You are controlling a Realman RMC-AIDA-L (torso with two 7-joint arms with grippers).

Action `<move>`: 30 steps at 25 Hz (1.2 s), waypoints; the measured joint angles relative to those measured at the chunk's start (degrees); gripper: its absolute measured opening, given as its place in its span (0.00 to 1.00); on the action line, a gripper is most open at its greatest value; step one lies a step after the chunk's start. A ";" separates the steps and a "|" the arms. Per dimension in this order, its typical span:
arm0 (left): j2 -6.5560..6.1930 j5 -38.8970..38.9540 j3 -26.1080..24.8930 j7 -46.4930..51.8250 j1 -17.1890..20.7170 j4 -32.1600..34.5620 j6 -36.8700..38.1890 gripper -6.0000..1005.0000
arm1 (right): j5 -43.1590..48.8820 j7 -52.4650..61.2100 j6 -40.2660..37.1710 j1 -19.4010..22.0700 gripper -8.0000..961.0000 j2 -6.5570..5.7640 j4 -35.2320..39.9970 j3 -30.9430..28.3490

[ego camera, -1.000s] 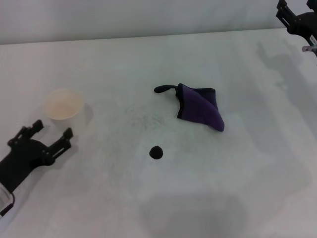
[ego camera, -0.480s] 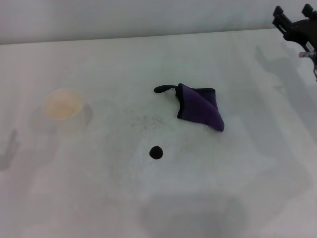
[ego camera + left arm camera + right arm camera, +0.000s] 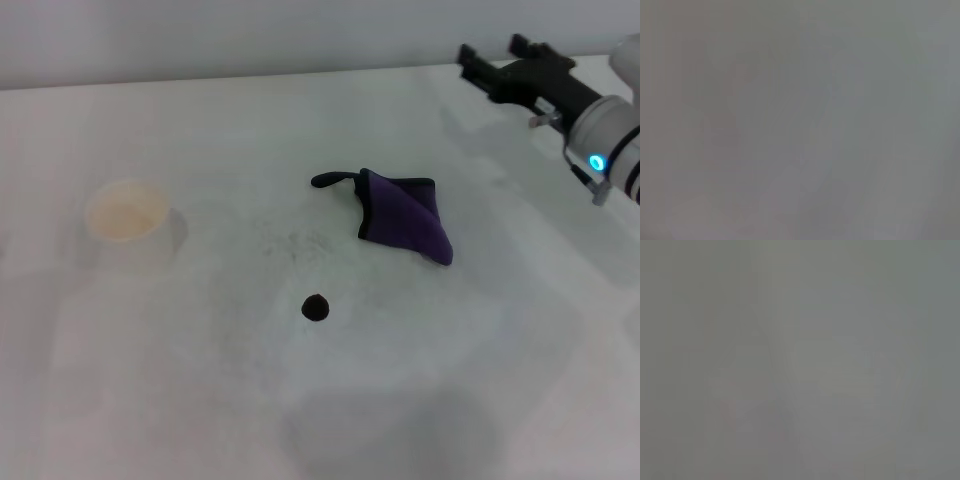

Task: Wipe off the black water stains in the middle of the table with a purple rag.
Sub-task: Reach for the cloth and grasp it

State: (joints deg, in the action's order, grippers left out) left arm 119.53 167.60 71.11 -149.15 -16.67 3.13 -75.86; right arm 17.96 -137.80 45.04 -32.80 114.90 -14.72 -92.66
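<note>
White table (image 3: 520, 400), plain matte top with faint grey speckled smudges near the middle; on it a folded purple rag (image 3: 405, 216) with black edging, its black loop tail pointing toward the robot's left, and, nearer the robot and apart from the cloth, one small round black water stain (image 3: 316, 307). A white paper cup (image 3: 127, 217) stands upright well off to the left side. The right gripper (image 3: 493, 62) reaches in over the far right of the table, black fingers parted and holding nothing, well apart from the rag.
</note>
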 joint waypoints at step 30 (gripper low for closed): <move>-0.25 0.15 -6.30 -0.79 -8.02 0.40 8.19 0.87 | 111.51 88.24 5.92 1.48 0.86 0.65 -49.21 -3.68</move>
State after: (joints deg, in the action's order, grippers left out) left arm 119.28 167.76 64.82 -149.94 -24.70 3.53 -67.67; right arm 129.46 -49.56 50.96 -31.31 115.55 -63.94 -96.34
